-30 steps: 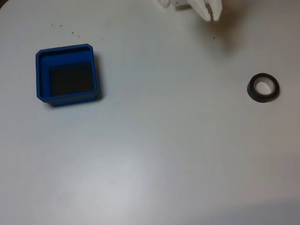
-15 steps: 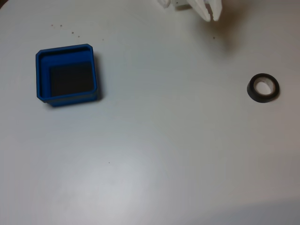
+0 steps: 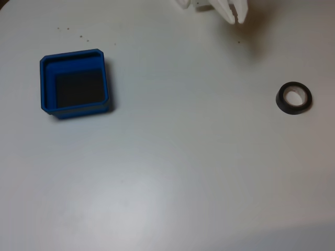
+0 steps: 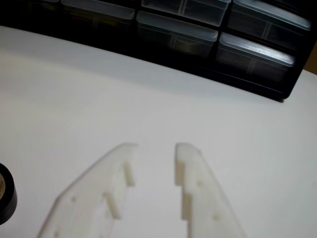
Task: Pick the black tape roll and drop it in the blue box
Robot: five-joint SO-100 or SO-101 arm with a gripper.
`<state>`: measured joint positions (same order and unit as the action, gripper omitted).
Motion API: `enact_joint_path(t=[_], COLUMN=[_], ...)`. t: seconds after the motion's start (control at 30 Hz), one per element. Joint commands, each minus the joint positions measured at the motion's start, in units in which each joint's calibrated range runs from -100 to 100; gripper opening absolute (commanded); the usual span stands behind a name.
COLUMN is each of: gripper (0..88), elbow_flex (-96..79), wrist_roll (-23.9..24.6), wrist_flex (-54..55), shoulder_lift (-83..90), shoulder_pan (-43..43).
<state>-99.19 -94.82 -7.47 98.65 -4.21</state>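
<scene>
Right now your blue box (image 3: pixel 74 82) sits at about nine o'clock in the fixed view, flat on the white bench (image 3: pixel 172 172), and you can see straight down to its dark floor, which carries nothing; the stepped rim runs unbroken on all four sides. The black tape roll (image 3: pixel 293 98) lies at about three o'clock in that same view, flat on the bench with its pale core facing up, well apart from the box and touched by nothing. Your pincer (image 3: pixel 236 14) shows at about one o'clock, cut off by the top edge so that you get little more than the white finger ends, and from there the gap between them is hard to judge. The wrist view settles it: the pincer (image 4: pixel 154 147) rises from the six o'clock edge with its two white fingers (image 4: pixel 195 183) spread and bare bench between them, so it stands open and holds nothing. In that wrist view the tape roll (image 4: pixel 6 201) is only a dark sliver at about eight o'clock, mostly cut off by the left edge, well clear of the nearer finger. Along twelve o'clock you have a black drawer cabinet (image 4: pixel 208 42) with clear plastic drawers; what lies inside them is too dim to make out.
</scene>
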Motion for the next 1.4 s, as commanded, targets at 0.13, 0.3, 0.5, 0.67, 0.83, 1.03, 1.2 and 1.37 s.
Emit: enact_joint_path(t=[0.13, 0.3, 0.5, 0.67, 0.83, 1.03, 1.2, 1.37], gripper=[1.2, 1.2, 1.2, 1.2, 1.2, 1.2, 1.2, 1.2], elbow_flex=[-0.81, -0.81, -0.81, -0.81, -0.81, -0.81, -0.81, -0.81], wrist_roll=[0.08, 0.08, 0.08, 0.08, 0.08, 0.08, 0.08, 0.52], wrist_flex=[0.79, 0.79, 0.79, 0.79, 0.79, 0.79, 0.79, 0.79], shoulder_lift=[-0.07, -0.07, -0.07, -0.07, 0.02, 0.02, 0.02, 0.02], shoulder_pan=[0.05, 0.05, 0.05, 0.05, 0.05, 0.05, 0.05, 0.05])
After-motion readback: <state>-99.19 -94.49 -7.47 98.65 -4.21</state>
